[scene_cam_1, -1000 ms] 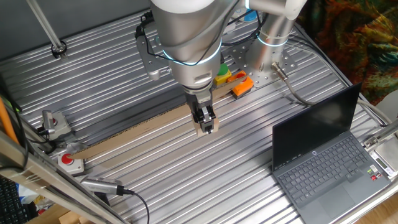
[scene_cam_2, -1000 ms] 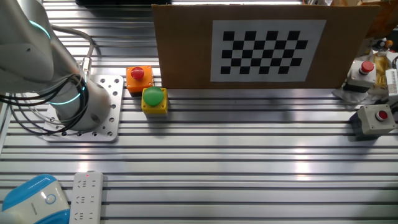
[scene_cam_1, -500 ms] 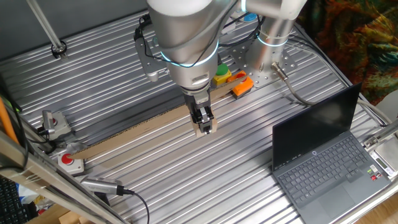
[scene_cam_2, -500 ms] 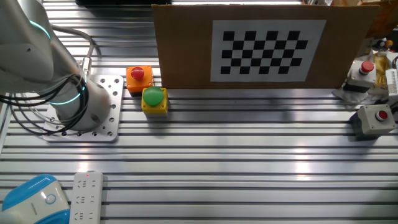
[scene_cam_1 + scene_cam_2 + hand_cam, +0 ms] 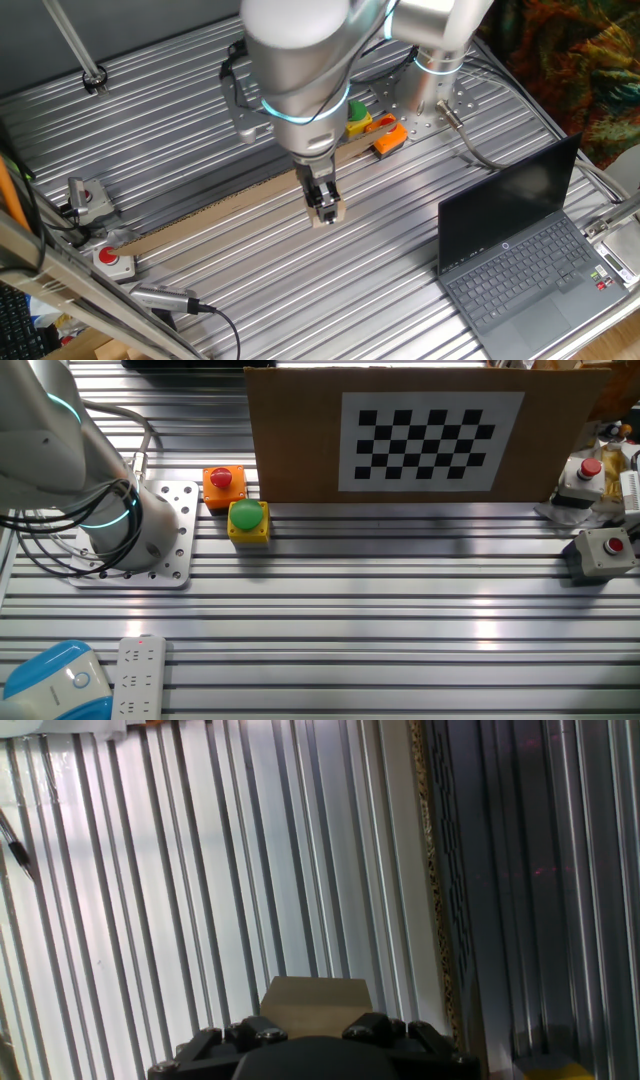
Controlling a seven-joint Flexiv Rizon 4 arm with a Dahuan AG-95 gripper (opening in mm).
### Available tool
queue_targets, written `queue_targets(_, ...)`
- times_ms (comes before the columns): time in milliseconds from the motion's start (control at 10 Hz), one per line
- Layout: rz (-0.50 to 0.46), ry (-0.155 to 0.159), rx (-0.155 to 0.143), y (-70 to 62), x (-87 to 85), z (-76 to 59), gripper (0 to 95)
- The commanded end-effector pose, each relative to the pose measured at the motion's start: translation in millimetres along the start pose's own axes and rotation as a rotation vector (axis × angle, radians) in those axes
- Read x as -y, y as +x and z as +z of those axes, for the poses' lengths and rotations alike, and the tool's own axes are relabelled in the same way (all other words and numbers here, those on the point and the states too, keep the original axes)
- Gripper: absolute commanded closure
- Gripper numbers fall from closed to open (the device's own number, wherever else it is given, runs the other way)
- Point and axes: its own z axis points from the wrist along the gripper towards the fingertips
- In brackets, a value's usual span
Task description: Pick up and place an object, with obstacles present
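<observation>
The small tan block (image 5: 327, 214) sits between the fingers of my gripper (image 5: 323, 203), just on the near side of the long tan strip (image 5: 215, 212) that runs across the ribbed table. The gripper is shut on the block, high above the table. In the hand view the block (image 5: 315, 1000) shows at the bottom between the jaws of the gripper (image 5: 315, 1025), with the strip's corrugated edge (image 5: 430, 870) to its right. The gripper and block are hidden in the other fixed view.
A yellow box with a green button (image 5: 356, 122) and an orange piece (image 5: 390, 138) lie by the strip's far end. An open laptop (image 5: 520, 250) is at the right. Button boxes (image 5: 88, 196) sit at the left. A checkerboard cardboard panel (image 5: 430, 435) stands in the other fixed view.
The gripper with the block has shifted slightly left and lower toward the table, staying beside the strip. Nothing else moved.
</observation>
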Motion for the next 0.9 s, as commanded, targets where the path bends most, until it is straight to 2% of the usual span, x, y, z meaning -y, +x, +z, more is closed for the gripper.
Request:
queue_targets(100, 0.000, -0.008, 0.010, -5.4, 1.0, 8.5, 95.0)
queue_targets(200, -0.001, -0.007, 0.010, -7.6, 1.2, 11.2, 95.0)
queue_targets(700, -0.005, -0.005, 0.026, -27.9, 0.7, 44.7, 95.0)
queue_targets(900, -0.003, -0.003, 0.026, -31.9, -0.1, 53.0, 95.0)
